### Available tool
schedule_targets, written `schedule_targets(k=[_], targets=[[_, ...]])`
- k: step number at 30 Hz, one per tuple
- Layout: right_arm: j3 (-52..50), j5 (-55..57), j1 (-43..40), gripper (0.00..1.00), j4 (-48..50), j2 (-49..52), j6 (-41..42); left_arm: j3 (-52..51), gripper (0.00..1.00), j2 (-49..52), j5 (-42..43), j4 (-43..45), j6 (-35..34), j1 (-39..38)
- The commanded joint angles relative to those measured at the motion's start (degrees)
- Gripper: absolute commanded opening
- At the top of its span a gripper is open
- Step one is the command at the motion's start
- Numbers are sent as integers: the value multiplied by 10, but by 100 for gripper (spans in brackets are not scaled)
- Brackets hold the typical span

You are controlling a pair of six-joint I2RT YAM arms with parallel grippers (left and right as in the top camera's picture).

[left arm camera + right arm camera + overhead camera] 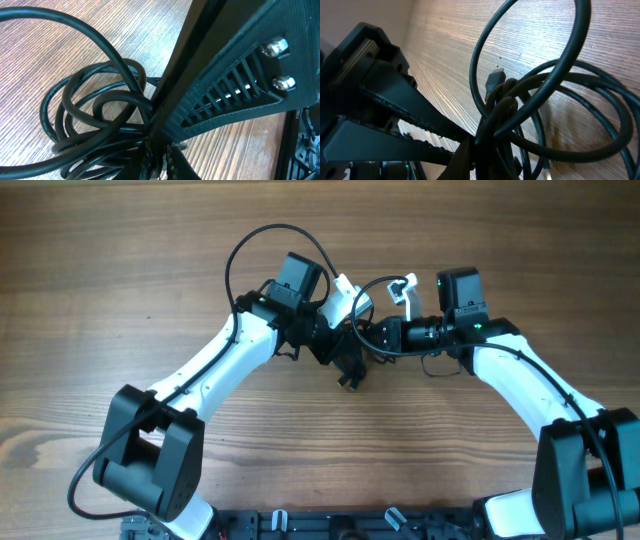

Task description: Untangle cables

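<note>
**Risks.** Both tools are at the knot (501, 102) of the cables (95, 115), very near each other.
- If the tools are drawn apart from here, the knot is judged likely to be pulled tighter rather than loosened, since several strands appear to be caught together between the fingers of each tool.
- A loop could be snagged on a finger of either tool, as loops are wrapped closely about the tips.
- The plug (495, 78), seated just above the knot, could be jammed against a loop and stop a strand from sliding through.
- With both tools so close at the knot, a collision between them is possible on any twisting move.
- A weak pinch could let the whole bundle slip out.

**Tool state.**
- Left tool (151, 137): the fingers are closing on several strands at the knot. Loose coils are bunched at the knot, held up above the surface (60, 45).
- Right tool (470, 152): the fingers are pressed together, pinching strands just below the knot.

**Location.** The cables are gathered in one bundle between the two tools, with the knot at the middle.
</note>
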Motion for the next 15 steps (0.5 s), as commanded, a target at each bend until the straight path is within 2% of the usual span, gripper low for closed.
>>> schedule_targets(k=[1,6,11,15], targets=[[1,-90,7,4,-8,-3,-28,-1,11,-5,-51,10,-1,9],[1,-83,7,4,-9,-3,-27,-1,10,-5,-51,2,-1,9],[1,-54,7,24,-9,-3,-3,-1,10,-5,-50,-9,2,9],[1,-33,7,32,-9,-3,35,-1,9,-5,-40,-11,15,10]])
